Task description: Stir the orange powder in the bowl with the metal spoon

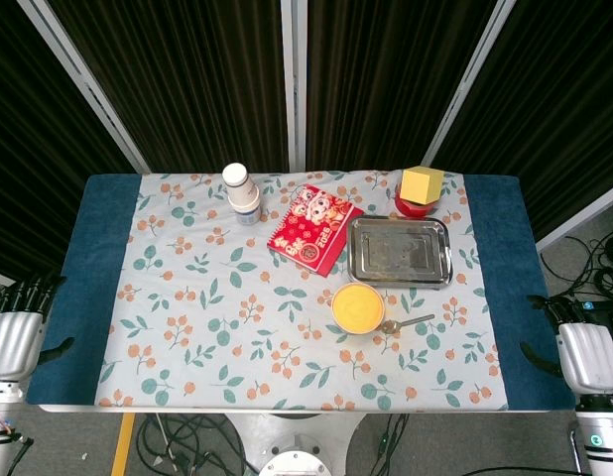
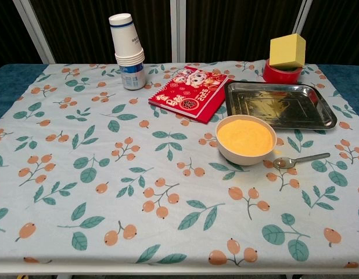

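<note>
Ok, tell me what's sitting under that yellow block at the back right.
The yellow block rests on a red round object, possibly a tape roll or a lid. Only its front rim shows; the block covers its top and centre, so whether it is hollow cannot be seen.

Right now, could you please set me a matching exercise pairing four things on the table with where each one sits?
Things:
1. metal spoon
2. yellow block
3. stack of paper cups
4. red booklet

Places:
A. on top of the red tape roll
B. near the back edge of the floral cloth, left of centre
C. just right of the bowl of orange powder
D. left of the metal tray

Pairs: 1-C, 2-A, 3-B, 4-D
</note>
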You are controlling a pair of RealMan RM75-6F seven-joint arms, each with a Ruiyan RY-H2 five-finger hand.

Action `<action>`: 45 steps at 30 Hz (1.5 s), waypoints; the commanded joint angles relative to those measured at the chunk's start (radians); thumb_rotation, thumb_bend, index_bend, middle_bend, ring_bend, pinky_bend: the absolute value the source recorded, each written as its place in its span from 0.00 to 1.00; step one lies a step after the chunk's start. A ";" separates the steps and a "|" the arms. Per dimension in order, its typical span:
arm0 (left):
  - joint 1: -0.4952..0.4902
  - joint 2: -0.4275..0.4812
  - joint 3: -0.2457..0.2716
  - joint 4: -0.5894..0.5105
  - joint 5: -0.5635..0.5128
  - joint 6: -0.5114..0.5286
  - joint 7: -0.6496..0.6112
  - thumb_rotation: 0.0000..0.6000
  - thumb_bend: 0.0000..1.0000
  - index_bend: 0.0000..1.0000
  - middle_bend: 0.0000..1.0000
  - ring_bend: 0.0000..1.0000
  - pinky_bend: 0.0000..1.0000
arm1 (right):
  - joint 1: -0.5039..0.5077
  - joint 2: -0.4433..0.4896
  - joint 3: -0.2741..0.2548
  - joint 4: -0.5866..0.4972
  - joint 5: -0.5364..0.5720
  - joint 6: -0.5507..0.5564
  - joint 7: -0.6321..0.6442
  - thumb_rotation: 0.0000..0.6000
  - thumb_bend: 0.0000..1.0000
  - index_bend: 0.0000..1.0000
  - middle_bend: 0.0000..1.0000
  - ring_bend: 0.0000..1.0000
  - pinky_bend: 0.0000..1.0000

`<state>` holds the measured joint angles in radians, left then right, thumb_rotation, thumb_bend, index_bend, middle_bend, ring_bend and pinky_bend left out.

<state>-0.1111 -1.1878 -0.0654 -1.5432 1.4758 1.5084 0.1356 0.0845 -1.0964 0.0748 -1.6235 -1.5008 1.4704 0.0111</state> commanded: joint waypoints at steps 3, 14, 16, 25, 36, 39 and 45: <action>0.002 0.008 0.007 -0.011 -0.001 -0.015 -0.003 1.00 0.10 0.17 0.12 0.04 0.10 | 0.011 0.006 -0.002 -0.008 -0.014 -0.010 -0.001 1.00 0.11 0.11 0.21 0.06 0.15; -0.004 0.019 0.024 -0.026 0.005 -0.046 -0.013 1.00 0.09 0.17 0.12 0.06 0.10 | 0.171 -0.088 0.018 0.047 0.008 -0.245 -0.032 1.00 0.24 0.40 0.26 0.07 0.18; -0.002 0.019 0.027 -0.023 0.007 -0.044 -0.016 1.00 0.09 0.17 0.12 0.07 0.10 | 0.203 -0.122 0.018 0.075 0.016 -0.297 -0.035 1.00 0.25 0.41 0.26 0.07 0.19; 0.007 0.015 0.031 -0.014 -0.005 -0.047 -0.030 1.00 0.10 0.17 0.12 0.07 0.10 | 0.312 -0.293 -0.003 0.238 0.013 -0.430 -0.127 1.00 0.25 0.44 0.25 0.07 0.19; 0.001 0.017 0.031 -0.009 -0.004 -0.063 -0.054 1.00 0.10 0.17 0.12 0.07 0.10 | 0.360 -0.390 -0.021 0.351 0.046 -0.497 -0.185 1.00 0.31 0.45 0.25 0.06 0.19; -0.001 0.018 0.032 -0.009 -0.003 -0.066 -0.058 1.00 0.09 0.17 0.12 0.07 0.10 | 0.367 -0.407 -0.021 0.380 0.059 -0.508 -0.185 1.00 0.32 0.45 0.25 0.06 0.19; 0.001 0.018 0.031 -0.008 -0.004 -0.063 -0.063 1.00 0.10 0.17 0.12 0.07 0.10 | 0.378 -0.440 -0.028 0.434 0.061 -0.512 -0.178 1.00 0.33 0.45 0.24 0.04 0.18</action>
<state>-0.1104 -1.1691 -0.0342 -1.5518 1.4718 1.4449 0.0730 0.4593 -1.5295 0.0490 -1.1978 -1.4394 0.9589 -0.1703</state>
